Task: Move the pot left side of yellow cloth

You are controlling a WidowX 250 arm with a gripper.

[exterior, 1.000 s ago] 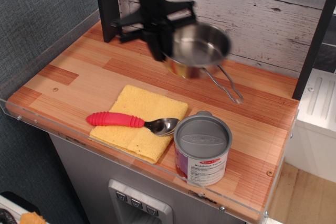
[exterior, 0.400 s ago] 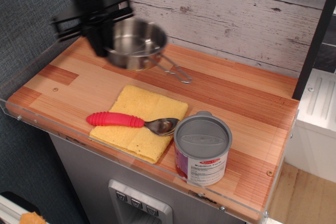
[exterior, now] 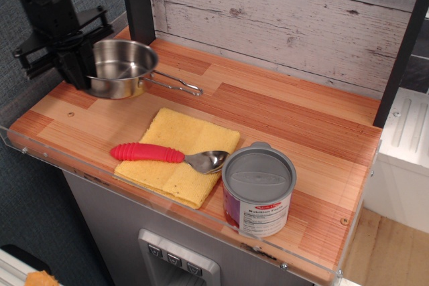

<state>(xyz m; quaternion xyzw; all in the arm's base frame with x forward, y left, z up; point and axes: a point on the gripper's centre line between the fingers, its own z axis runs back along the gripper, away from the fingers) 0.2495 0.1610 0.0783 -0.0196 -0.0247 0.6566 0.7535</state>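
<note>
The claw [exterior: 86, 72] is clamped on the left rim of the pot [exterior: 122, 68], holding it above the counter [exterior: 288, 118], up and left of the yellow cloth [exterior: 175, 155]. The pot looks light, stiff and slick; its rim seems a firmer hold than the thin wire handle. The can [exterior: 258, 192] label is too small to read.
</note>
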